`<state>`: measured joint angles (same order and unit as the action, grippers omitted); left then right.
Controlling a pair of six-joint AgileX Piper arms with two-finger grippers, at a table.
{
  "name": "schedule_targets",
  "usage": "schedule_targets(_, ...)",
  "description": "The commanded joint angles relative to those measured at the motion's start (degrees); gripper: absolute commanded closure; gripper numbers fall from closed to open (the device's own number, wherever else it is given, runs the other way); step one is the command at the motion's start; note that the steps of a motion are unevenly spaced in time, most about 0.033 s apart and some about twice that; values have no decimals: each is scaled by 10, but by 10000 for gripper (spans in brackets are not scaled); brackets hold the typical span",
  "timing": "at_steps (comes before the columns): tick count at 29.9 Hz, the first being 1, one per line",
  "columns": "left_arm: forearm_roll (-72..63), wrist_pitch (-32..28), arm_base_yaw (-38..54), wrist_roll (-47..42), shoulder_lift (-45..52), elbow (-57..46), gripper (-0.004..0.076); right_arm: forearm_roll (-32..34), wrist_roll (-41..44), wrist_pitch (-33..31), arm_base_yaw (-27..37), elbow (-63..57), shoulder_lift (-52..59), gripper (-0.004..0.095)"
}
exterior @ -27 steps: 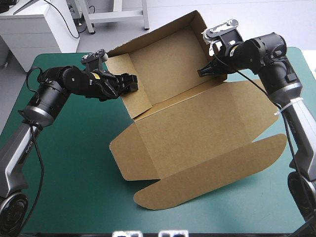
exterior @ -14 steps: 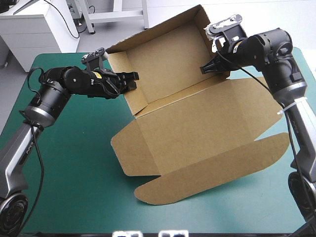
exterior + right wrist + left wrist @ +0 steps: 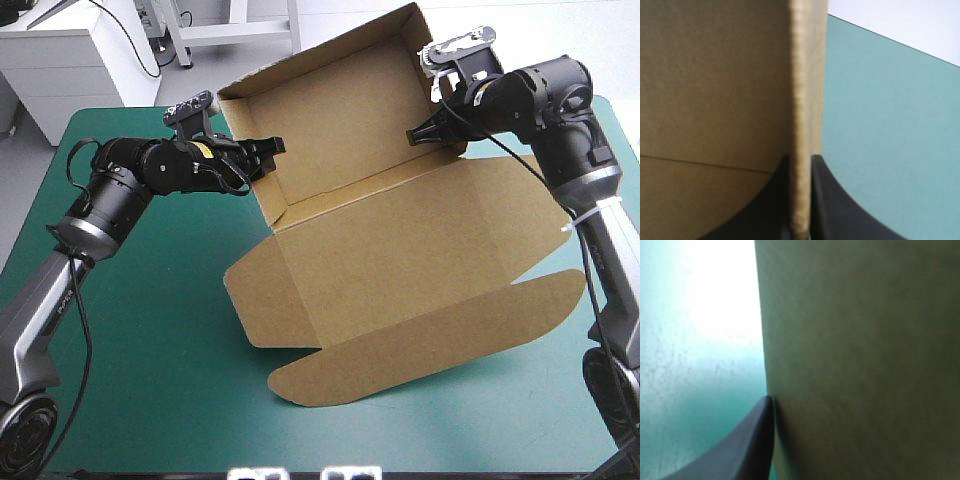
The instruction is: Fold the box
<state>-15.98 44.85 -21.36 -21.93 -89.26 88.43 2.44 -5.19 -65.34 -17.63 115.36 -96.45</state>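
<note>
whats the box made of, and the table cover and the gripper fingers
Box: brown board, matt, likely corrugated cardboard; its cut edge in the right wrist view looks rough and layered.
Table cover: teal-green, matt and smooth; a mat or cloth, unclear which.
Fingers: black, smooth, with a dull sheen; plastic or rubber, cannot tell.

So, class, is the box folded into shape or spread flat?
Half folded: the box has far walls upright, pinched by the left gripper and right gripper; near panels spread out.
</note>
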Motion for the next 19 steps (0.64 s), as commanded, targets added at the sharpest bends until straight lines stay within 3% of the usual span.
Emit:
schedule_targets(1,41,-33,-7,-3,24,18,732,-6,17,18,-3,18,20,908)
schedule_targets(9,87,0,-7,-2,19,27,732,2,42,-30,-3,18,-13,908)
schedule_targets(13,109,70,-7,11,-17,79,732,17,75,-63,-3,15,-27,908)
schedule_targets(19,108,179,-7,51,-96,183,732,15,83,-63,-3,-17,-32,908)
